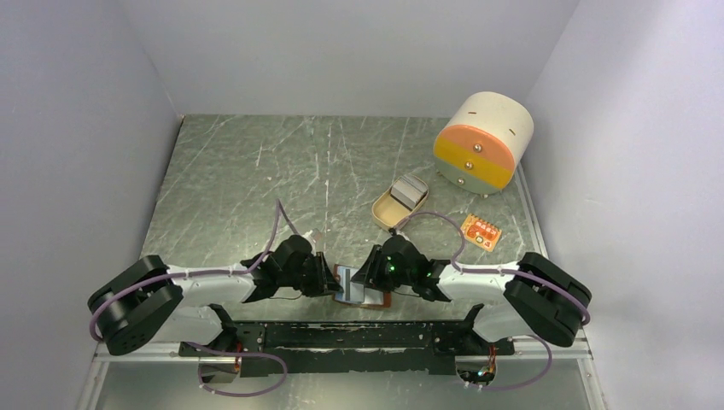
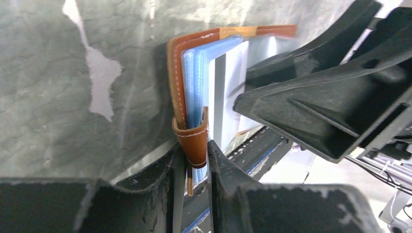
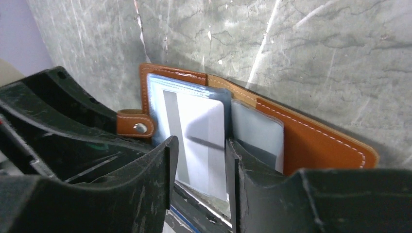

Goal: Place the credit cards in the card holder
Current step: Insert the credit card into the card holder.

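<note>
Left gripper [image 2: 194, 148] is pinched narrow on the brown strap tab [image 2: 192, 138] of the card holder [image 2: 177, 73], one finger on each side of it. The right gripper [image 3: 200, 143] stands about half open (nothing pinched between its fingers) over a pale credit card [image 3: 194, 116]. This card seems to sit in the clear, blue-edged sleeve, though the fingers hide its lower edge. Its face shows only a grey stripe.

The card holder lies open on the table [image 1: 239, 188], on the near side of the tan dish [image 1: 384, 215], toward the arm bases. Its long axis runs left to right. The strap and snap stud [image 3: 140, 127] are at the left arm's end and the bare leather flap is at the right's.

More credit cards [image 1: 410, 190] sit as a short stack in the dish. A cream-and-orange drum box [image 1: 482, 141] stands beyond the dish to its right. A small orange piece [image 1: 481, 231] lies just right of the dish, its markings too small to read.
</note>
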`<act>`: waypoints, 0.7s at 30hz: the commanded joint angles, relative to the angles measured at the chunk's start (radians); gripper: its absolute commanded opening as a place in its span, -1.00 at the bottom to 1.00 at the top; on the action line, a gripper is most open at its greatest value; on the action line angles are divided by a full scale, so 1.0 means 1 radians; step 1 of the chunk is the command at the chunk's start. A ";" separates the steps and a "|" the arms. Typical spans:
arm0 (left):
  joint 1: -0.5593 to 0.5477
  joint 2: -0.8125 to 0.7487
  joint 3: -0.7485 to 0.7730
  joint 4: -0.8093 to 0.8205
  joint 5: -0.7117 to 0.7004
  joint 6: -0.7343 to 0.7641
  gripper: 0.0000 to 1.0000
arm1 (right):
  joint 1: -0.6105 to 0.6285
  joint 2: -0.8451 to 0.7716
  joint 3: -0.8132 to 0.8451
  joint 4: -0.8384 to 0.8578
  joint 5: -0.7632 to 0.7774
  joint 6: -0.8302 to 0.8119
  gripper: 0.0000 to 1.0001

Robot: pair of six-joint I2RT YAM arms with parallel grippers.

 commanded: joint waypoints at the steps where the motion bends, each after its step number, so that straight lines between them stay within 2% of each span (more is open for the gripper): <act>1: -0.012 -0.053 0.004 0.070 -0.007 -0.011 -0.45 | 0.016 -0.039 0.029 -0.190 0.036 -0.024 -0.10; 2: -0.011 -0.062 0.000 0.076 -0.007 -0.013 -0.48 | 0.016 -0.054 0.033 -0.228 0.048 -0.031 -0.09; 5: -0.013 -0.074 -0.012 0.102 -0.003 -0.014 -0.74 | 0.020 -0.093 0.034 -0.286 0.061 -0.031 -0.09; 8: -0.014 -0.059 -0.017 0.130 0.014 -0.016 -0.82 | 0.033 -0.120 0.016 -0.269 0.059 -0.010 -0.10; 12: -0.020 -0.037 -0.017 0.167 0.035 -0.013 -0.82 | 0.046 -0.115 0.010 -0.236 0.045 0.014 -0.14; 21: -0.024 -0.039 -0.019 0.175 0.034 -0.010 -0.82 | 0.059 -0.104 -0.056 -0.004 0.016 0.067 -0.17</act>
